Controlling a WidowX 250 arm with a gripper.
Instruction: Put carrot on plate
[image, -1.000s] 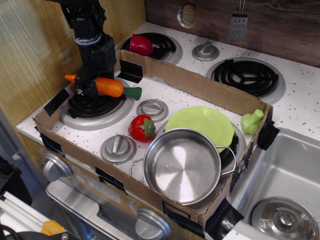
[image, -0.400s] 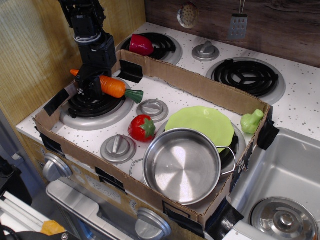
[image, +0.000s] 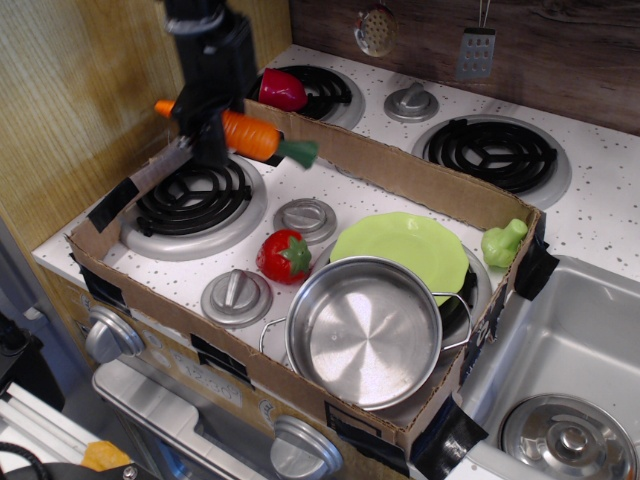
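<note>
Over the toy stove desk (image: 330, 185) the pincer (image: 212, 125) grips the carrot (image: 250, 135), which should go sideways and stay high, to the green plate (image: 400, 245).

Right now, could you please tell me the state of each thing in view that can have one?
gripper: shut on the carrot, raised above the burner
carrot: held in the air, roughly level
plate: empty, partly tucked under the pot
pot: upright, empty
tomato: resting on the stovetop
</note>
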